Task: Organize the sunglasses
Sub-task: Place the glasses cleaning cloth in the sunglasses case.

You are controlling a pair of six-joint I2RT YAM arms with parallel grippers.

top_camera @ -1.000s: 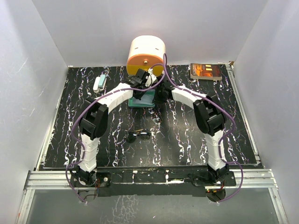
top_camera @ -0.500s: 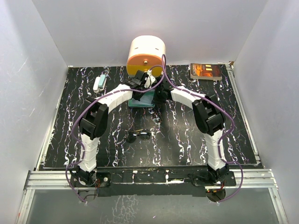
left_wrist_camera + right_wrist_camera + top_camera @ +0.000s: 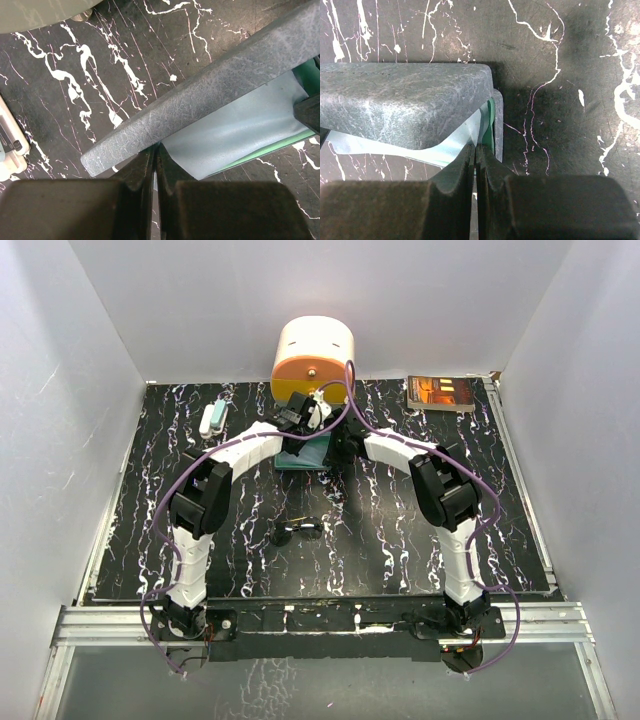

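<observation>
Top view: both arms reach to the far middle of the desk [image 3: 400, 540] and meet at the case [image 3: 302, 454], the left arm [image 3: 215, 480] coming in from the left and the right arm [image 3: 440, 485] from the right.

Left wrist view: left jaws are pressed together with only a hairline between them. The near corner of the light-blue cloth [image 3: 235, 135] sits right at their tips, so I read it as pinched. The grey lid [image 3: 210, 95] lies slanted over the cloth, with a strip of teal lining showing along the cloth's lower edge.

Right wrist view: right jaws are likewise closed, and the cloth's edge runs out from under the lid straight into their tips.

Sunglasses [image 3: 298, 531]: on the bare desk, nearer me than the case, between the two arms and well apart from both jaws. I cannot tell whether their arms are folded.

Also on the desk:
- a cream and orange drum [image 3: 312, 358] just behind the case
- a book [image 3: 440, 392] at the far right
- a small white device [image 3: 211, 418] at the far left
</observation>
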